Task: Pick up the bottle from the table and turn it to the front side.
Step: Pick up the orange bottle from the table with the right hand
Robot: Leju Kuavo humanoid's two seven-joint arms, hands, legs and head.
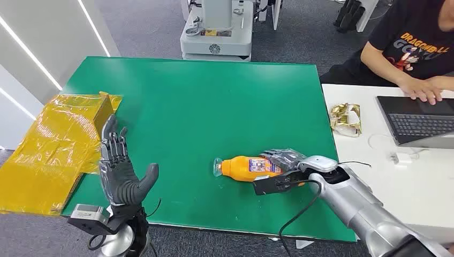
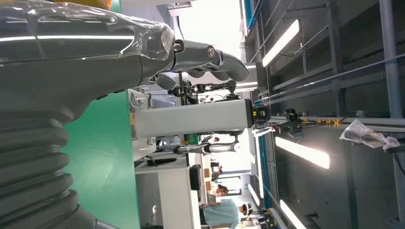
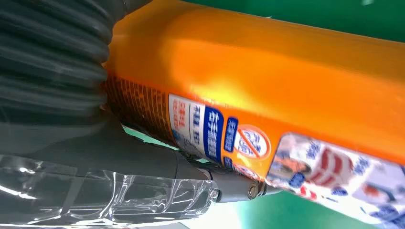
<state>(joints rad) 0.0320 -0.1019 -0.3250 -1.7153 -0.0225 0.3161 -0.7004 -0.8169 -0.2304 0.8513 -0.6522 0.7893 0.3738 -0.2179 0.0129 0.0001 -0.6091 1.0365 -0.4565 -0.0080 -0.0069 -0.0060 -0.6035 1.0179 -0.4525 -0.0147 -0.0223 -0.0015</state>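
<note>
- While it lies on its side on the green surface (image 1: 203,96) near the front edge, the orange bottle (image 1: 249,167) is next to the open right hand (image 1: 284,170).
- Left hand (image 1: 120,168) hovers released, fingers spread, by the left edge beside yellow wrapping (image 1: 48,150).
- Bare green stretches behind the bottle; a person (image 1: 412,48) sits at the adjoining white desk (image 1: 369,155).

The bottle (image 1: 248,167) lies on its side on the green table (image 1: 203,101), cap pointing at the left hand (image 1: 120,168). The right hand (image 1: 286,166) is open at its base end. The left hand is raised near the table's left front corner, fingers spread, holding nothing. Yellow wrap (image 1: 51,147) sits left of the table, a person (image 1: 412,48) at a laptop (image 1: 420,120) to its right.
</note>
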